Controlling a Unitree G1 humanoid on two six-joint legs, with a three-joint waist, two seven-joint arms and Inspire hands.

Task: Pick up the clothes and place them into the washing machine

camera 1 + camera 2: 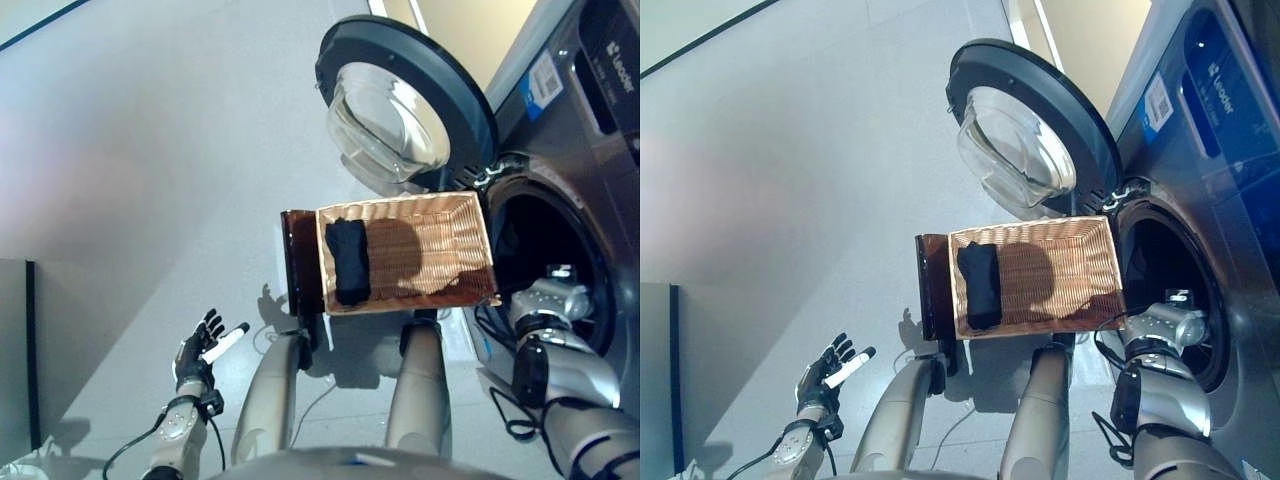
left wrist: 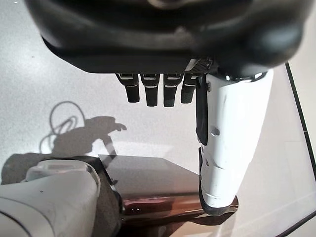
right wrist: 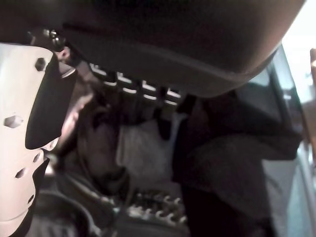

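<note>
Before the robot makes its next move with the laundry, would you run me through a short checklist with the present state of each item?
1. Washing machine door open: ok.
2. Drum opening reachable: ok, the right hand is inside it.
3. Right hand released its load: ok; light and dark cloth lie past its fingers.
4. Clothes left in the wicker basket: not ok, one dark garment remains.
5. Left hand free: ok, open over the floor, holding nothing.
</note>
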